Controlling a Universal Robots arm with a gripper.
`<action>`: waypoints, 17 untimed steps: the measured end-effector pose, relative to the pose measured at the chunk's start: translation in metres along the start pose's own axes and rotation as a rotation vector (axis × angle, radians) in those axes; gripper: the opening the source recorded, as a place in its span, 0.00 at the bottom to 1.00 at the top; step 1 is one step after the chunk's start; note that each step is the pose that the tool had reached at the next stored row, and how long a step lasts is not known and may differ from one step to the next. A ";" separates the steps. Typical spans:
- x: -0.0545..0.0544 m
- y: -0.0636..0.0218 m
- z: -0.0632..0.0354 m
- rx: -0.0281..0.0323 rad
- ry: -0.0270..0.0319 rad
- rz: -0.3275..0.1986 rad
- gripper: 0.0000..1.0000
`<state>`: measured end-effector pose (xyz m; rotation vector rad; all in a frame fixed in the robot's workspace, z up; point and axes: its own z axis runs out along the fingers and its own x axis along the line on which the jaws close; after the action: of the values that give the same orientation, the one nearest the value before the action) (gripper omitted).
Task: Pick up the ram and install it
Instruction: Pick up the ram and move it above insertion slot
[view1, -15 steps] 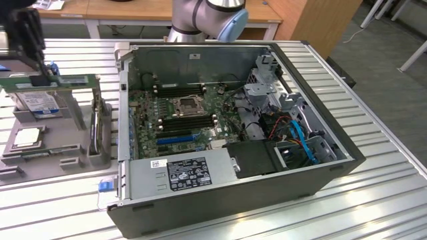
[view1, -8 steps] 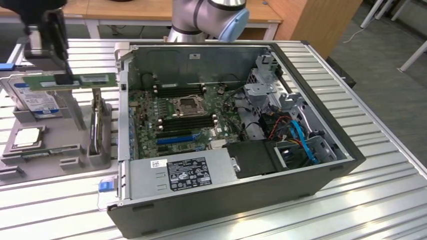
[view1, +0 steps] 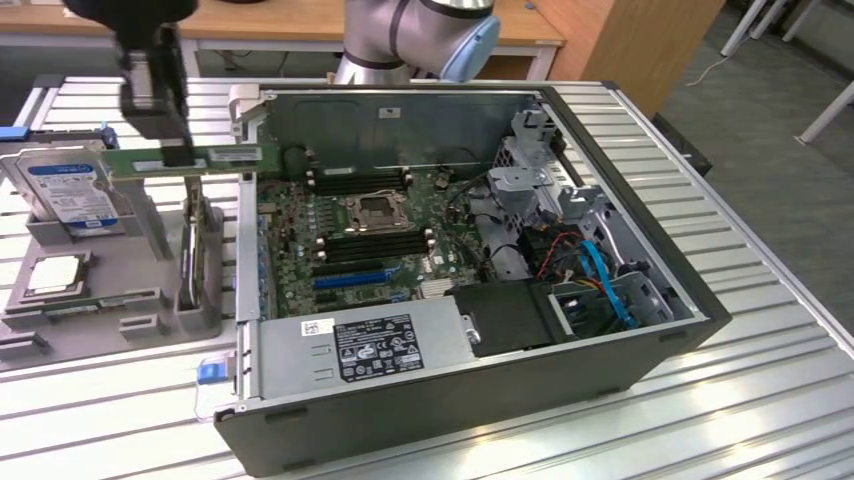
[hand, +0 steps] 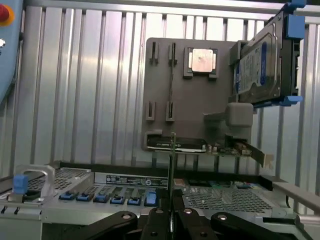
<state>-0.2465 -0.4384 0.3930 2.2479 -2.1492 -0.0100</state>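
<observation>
Thin green ram (view1: 230, 155) (long, level).

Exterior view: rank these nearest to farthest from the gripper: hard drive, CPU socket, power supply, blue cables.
1. hard drive: on the exterior view's left, outside the case, just below the gripper holding the ram.
2. CPU socket: mid-motherboard.
3. power supply: case edge nearest the camera.
4. blue cables: the exterior view's right end.

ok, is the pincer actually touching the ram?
Touching. In the exterior view the pincer is clamped on the green ram, which hangs level from it; the wrist view shows it edge-on, pinched between the two fingers.
</observation>
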 end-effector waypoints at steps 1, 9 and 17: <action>0.000 -0.0045 -0.0002 -0.0001 0.0001 0.000 0.13; 0.002 -0.0407 -0.0012 -0.0002 -0.0004 0.000 0.13; 0.003 -0.0776 -0.0021 -0.0002 -0.0011 0.000 0.13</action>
<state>-0.1688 -0.4379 0.3931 2.2488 -2.1492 -0.0115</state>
